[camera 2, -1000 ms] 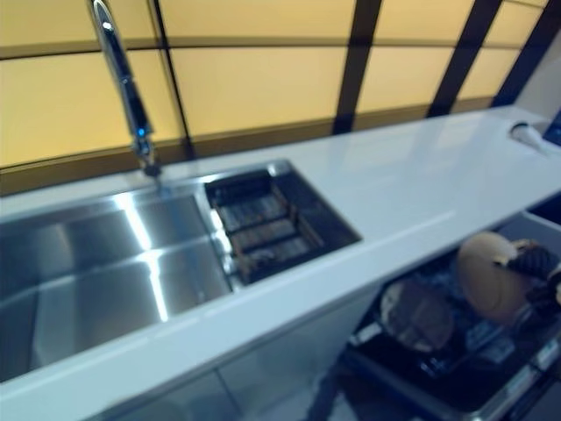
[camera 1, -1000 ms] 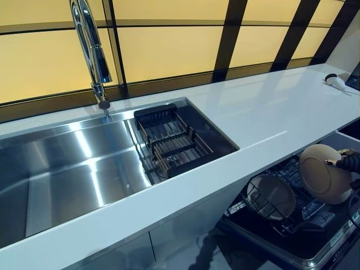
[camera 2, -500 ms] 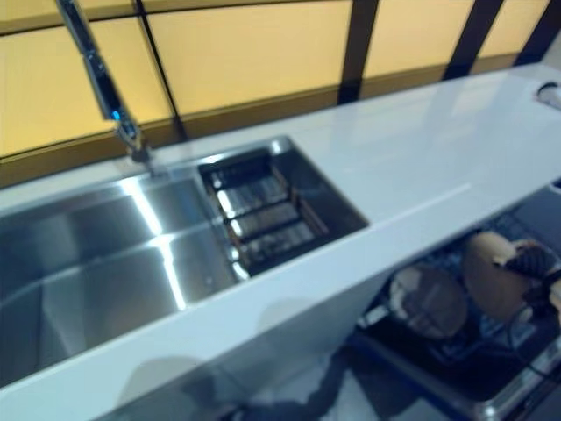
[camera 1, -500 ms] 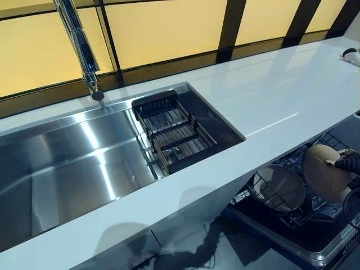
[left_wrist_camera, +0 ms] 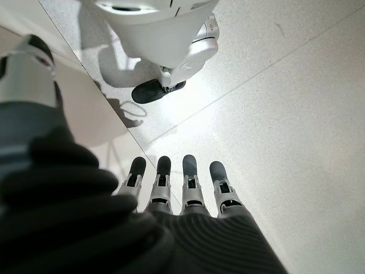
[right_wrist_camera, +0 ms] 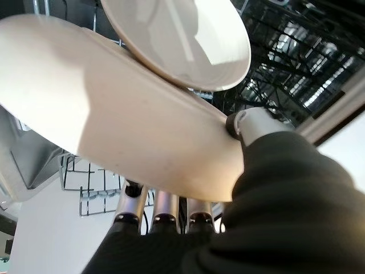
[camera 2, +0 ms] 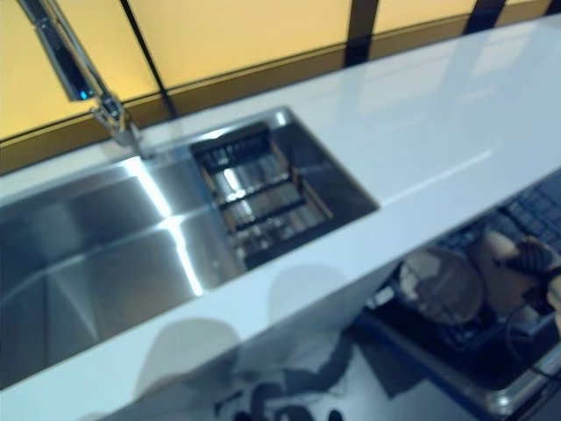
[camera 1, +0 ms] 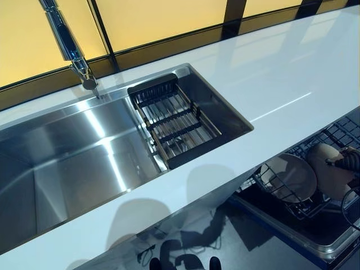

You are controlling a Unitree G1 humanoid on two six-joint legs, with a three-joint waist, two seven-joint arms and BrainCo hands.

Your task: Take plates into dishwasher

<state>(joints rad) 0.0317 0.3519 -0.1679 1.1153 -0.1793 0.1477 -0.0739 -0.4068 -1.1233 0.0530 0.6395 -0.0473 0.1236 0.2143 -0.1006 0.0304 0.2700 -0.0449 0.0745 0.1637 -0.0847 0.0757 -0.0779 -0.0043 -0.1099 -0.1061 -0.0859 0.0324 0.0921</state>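
White countertop [camera 1: 270, 73] runs across the room under amber wall panels [camera 1: 157, 19]; a stainless sink [camera 1: 73, 163] is set into it, with a chrome faucet [camera 1: 64, 42] at the back edge.

Right hand [camera 1: 350, 161] low at the right, down in the open dishwasher. Thumb [right_wrist_camera: 251, 123] on one face of a beige plate [right_wrist_camera: 114, 114], fingers [right_wrist_camera: 165, 214] curled behind the other face: clamped on it. The plate [camera 1: 327, 171] is tilted on edge over the dishwasher rack [camera 1: 304, 194].

A second plate [camera 1: 288, 177] already stands in the rack's wires, just beside the held one.

Left hand [left_wrist_camera: 171, 191] hangs down toward the pale floor [left_wrist_camera: 285, 103], fingers straight and side by side, holding nothing.

Sink's right end holds a dark wire drain basket [camera 1: 174, 121]; I can see nothing lying in it.
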